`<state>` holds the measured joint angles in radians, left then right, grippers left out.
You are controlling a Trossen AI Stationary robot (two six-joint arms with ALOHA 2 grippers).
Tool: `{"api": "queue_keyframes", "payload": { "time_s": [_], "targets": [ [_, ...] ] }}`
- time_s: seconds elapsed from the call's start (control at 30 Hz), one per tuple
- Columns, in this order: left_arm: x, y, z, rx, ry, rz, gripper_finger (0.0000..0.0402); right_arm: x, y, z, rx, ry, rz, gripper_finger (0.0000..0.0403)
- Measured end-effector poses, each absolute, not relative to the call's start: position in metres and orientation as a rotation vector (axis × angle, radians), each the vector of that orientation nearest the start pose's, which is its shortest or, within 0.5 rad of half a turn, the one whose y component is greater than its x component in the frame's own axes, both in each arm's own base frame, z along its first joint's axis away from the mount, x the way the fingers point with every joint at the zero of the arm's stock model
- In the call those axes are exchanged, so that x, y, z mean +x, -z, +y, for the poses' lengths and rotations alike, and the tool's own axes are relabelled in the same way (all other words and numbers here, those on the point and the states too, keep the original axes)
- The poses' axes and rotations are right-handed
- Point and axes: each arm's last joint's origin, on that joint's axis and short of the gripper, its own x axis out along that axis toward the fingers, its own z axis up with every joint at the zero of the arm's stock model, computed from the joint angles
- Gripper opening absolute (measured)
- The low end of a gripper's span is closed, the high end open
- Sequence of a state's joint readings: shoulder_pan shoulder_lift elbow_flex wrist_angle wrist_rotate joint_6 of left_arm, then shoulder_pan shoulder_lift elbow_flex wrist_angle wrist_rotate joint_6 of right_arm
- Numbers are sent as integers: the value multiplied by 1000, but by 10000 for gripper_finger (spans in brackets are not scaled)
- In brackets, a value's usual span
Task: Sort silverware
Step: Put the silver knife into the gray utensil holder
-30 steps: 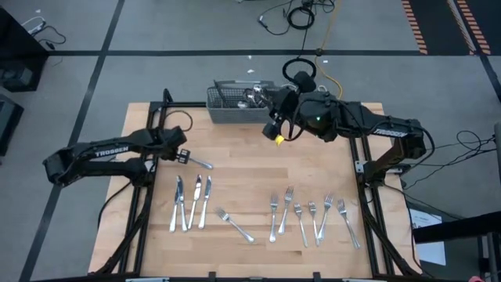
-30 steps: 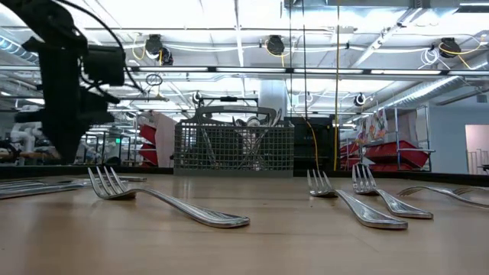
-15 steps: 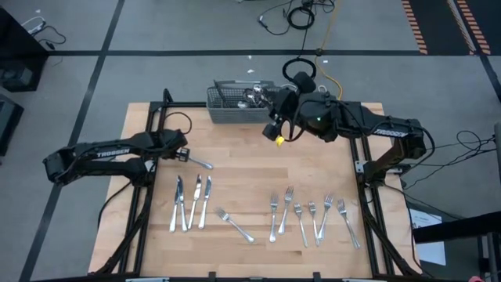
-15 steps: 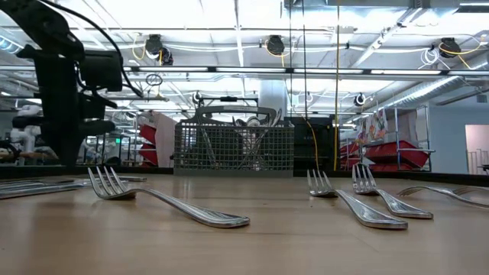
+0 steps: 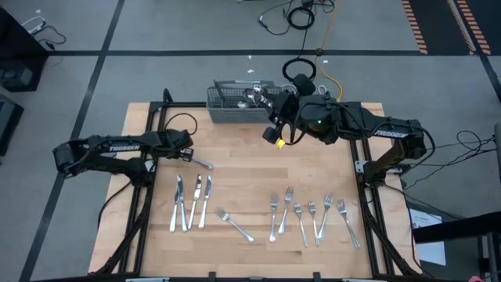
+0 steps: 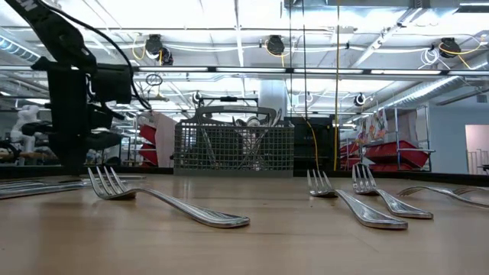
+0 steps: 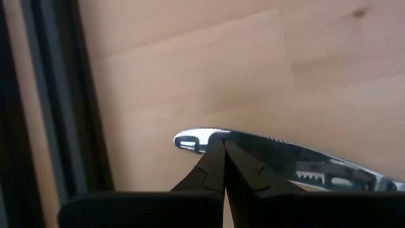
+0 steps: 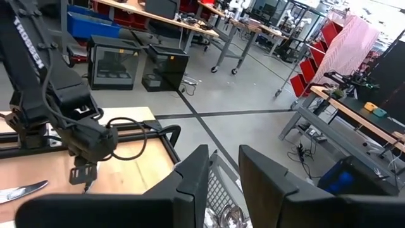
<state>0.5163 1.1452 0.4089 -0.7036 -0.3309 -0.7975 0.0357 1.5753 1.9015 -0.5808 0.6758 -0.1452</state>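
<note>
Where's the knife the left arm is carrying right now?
High view: the knife sits in the shut left gripper on the table's left side, just above the row of four knives.

**Two dark arms, white lettering, loose black cables**

Built of matte black jointed segments, both arms. Marked "TROSSEN" in white capital letters along the long link of the left arm (image 5: 117, 148). Trailed by thin black looping cables near each wrist. Tipped with a small yellow piece on the right arm (image 5: 329, 121). Ended by flat black angular fingers (image 8: 190, 180), tapering to points on the left side (image 7: 212, 168).
</note>
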Motion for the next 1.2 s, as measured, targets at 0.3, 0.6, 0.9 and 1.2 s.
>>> {"api": "queue_keyframes", "payload": {
  "time_s": [0.3,0.6,0.9,1.2],
  "targets": [
    [136,-126,83,-820,-1157,1049,8,321,-477,2,-208,596,313,77],
    [156,-127,76,-961,-1015,919,8,323,-429,15,24,560,541,77],
    [187,-117,68,-1072,-852,815,8,339,-342,35,194,601,617,77],
    [211,-109,56,-1170,-735,729,8,335,-269,47,395,665,610,77]
  ]
}}
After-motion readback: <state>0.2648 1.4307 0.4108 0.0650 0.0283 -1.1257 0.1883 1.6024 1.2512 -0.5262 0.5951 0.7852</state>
